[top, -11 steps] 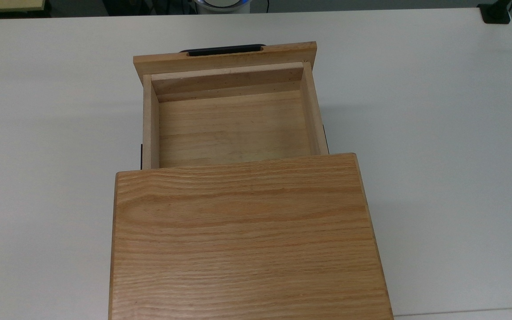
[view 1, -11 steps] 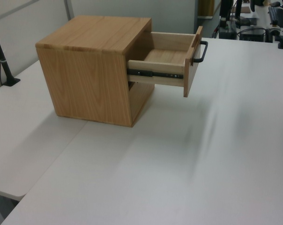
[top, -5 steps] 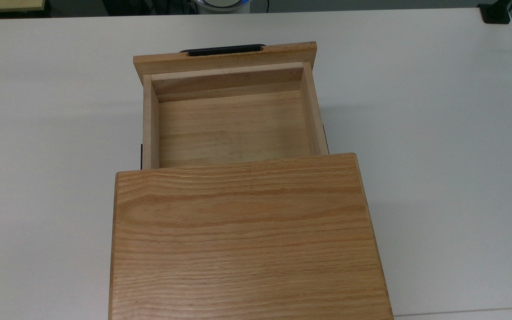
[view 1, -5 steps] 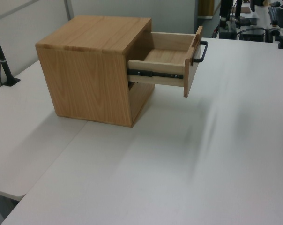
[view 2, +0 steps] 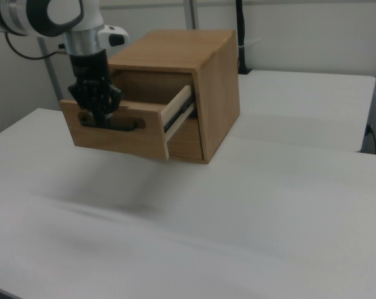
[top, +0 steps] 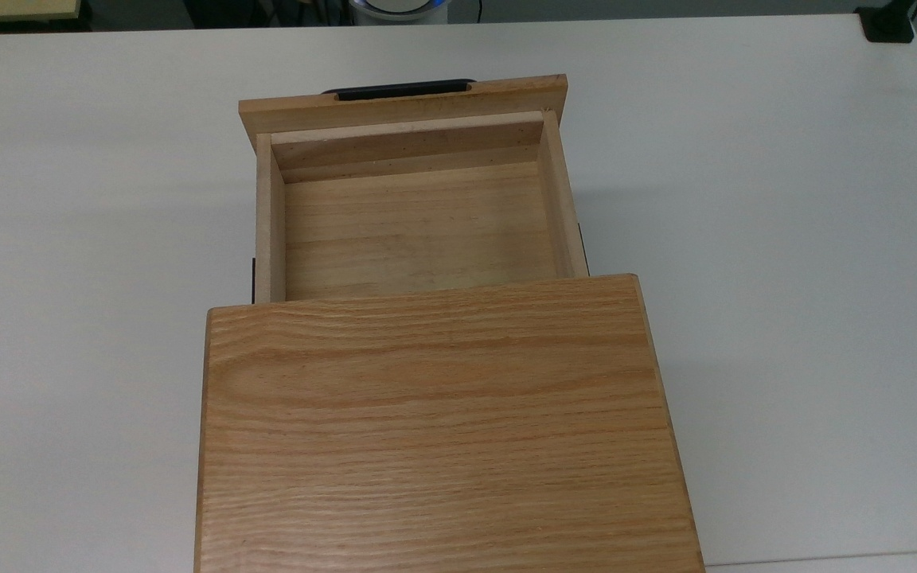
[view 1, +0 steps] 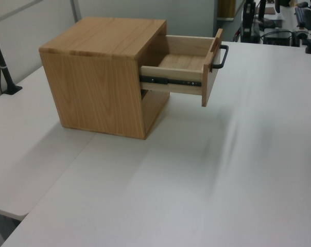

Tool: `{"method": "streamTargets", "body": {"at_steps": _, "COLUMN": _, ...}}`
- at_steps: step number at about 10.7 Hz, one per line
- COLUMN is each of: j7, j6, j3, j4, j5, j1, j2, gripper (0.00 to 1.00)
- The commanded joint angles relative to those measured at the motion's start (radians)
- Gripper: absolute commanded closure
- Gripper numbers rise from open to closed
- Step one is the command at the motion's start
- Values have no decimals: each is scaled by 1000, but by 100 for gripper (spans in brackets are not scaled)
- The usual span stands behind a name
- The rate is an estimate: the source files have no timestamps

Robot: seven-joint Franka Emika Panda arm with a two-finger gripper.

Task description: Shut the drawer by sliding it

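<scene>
Drawer [top: 415,231]: pulled well out of the cabinet [top: 442,422] on its side rail [view 1: 171,81]; interior bare; front panel [view 2: 116,134] hung clear above the worktop [top: 785,239].
Handle [view 2: 113,124]: slim black bar mounted on the front panel, seen at the far edge in the top view.
Hand [view 2: 99,117]: seen in the right view, lowered in front of the panel at the handle; whether the fingers are spread or closed on the bar cannot be told.
Step in hand: judged as the grasp of the drawer handle; no closing travel is evident, the tray being almost fully extended.
Next move: a steady push is called for, straight along the rail toward the cabinet, until the panel is seated against the carcass.
Caution: an off-axis push may bind the slide or shift the cabinet.
</scene>
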Motion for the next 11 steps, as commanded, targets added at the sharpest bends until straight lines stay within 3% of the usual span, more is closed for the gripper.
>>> {"method": "streamTargets", "body": {"at_steps": 1, "j7": 10, "j6": -4, "j3": 1, "j4": -37, "j5": 0, "j1": 65, "j2": 8, "gripper": 92}}
{"method": "streamTargets", "body": {"at_steps": 7, "j7": 127, "j6": 206, "j3": 4, "j4": 11, "j5": 5, "j1": 123, "j2": 149, "gripper": 93}}
{"method": "streamTargets", "body": {"at_steps": 11, "j7": 250, "j6": 507, "j3": 2, "j4": 23, "j5": 3, "j1": 128, "j2": 225, "gripper": 93}}
